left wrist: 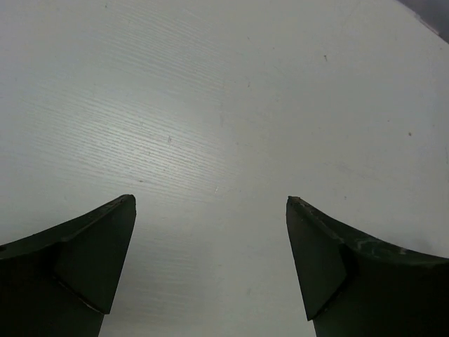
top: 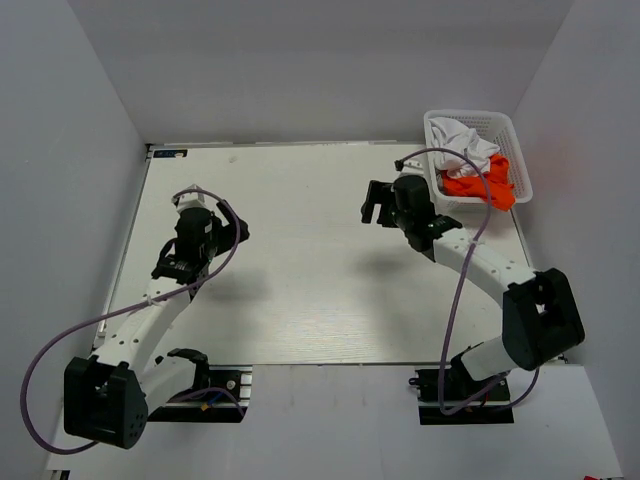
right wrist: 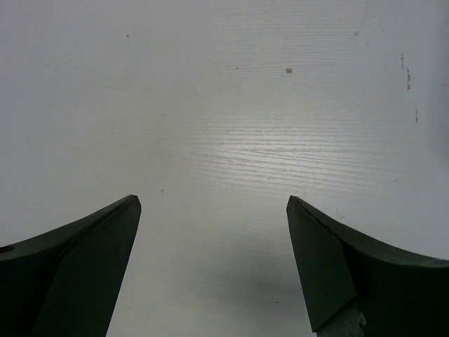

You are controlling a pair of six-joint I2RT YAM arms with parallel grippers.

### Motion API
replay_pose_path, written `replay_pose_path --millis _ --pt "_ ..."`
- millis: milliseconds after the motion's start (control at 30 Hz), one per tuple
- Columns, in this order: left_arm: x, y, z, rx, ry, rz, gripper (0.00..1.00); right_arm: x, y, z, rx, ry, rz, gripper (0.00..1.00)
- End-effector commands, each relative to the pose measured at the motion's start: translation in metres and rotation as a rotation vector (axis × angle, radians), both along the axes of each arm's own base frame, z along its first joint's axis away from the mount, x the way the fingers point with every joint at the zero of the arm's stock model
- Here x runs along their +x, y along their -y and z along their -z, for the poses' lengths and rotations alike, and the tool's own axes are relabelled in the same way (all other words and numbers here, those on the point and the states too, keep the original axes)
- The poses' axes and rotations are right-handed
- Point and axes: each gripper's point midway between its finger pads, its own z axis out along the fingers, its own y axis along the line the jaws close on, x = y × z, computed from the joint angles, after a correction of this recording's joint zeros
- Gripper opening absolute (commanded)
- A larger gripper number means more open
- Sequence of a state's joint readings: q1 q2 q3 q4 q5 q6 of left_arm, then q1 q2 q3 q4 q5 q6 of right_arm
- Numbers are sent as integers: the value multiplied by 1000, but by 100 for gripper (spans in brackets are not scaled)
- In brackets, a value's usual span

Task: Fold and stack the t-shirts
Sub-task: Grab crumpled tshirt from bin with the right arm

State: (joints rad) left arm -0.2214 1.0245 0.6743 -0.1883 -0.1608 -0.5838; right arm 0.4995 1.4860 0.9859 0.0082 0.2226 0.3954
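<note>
- A wide bare strip of table point(top: 300, 270) lies between the left arm point(top: 150, 315) and the right arm point(top: 480, 262).
- The basket point(top: 505, 130) fills the far right corner, with shirts point(top: 468, 185) heaped inside.
- The right arm's cable point(top: 487, 205) loops across the basket's near side.
- Walls point(top: 60, 150) shut in three sides.

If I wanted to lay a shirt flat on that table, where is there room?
The table's middle, between the left end effector and the right end effector, is bare; so is the far left corner. The far right corner is crowded: a basket of shirts sits there.
</note>
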Motion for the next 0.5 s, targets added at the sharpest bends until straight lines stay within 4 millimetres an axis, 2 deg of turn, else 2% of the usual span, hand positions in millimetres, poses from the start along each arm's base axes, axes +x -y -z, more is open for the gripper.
replay_pose_path --millis 0,33,100,133,167,200,233,300,333,367,433,467 --pt "1 -6 -5 15 -11 -23 97 1 -5 -47 79 140 -22 90" --pt "-1 -6 0 27 -21 -18 97 1 -1 -58 81 165 -6 90" --pt "-1 -7 3 27 -21 -18 97 0 9 -55 38 140 34 90" --pt "-4 -7 -1 23 -4 -18 97 9 41 -66 -98 108 189 90" --pt "-6 -7 1 25 -12 -18 97 9 42 -66 -100 107 190 90" --pt "-7 -8 -6 21 7 -18 97 20 62 -79 -183 104 317 90" --pt "-8 -8 -6 27 16 -14 97 17 73 -75 -224 78 359 90" --pt "-9 -7 -11 16 41 -5 97 16 84 -83 -282 112 360 90" --pt "-11 -7 -14 22 60 0 97 15 80 -76 -292 117 297 90" --pt "-14 -8 -11 22 58 0 97 24 79 -97 -248 199 299 90" --pt "-15 -8 -15 19 72 -1 98 25 83 -99 -199 201 326 90" --pt "-16 -8 -18 17 83 -1 98 28 95 -100 -180 195 376 90"
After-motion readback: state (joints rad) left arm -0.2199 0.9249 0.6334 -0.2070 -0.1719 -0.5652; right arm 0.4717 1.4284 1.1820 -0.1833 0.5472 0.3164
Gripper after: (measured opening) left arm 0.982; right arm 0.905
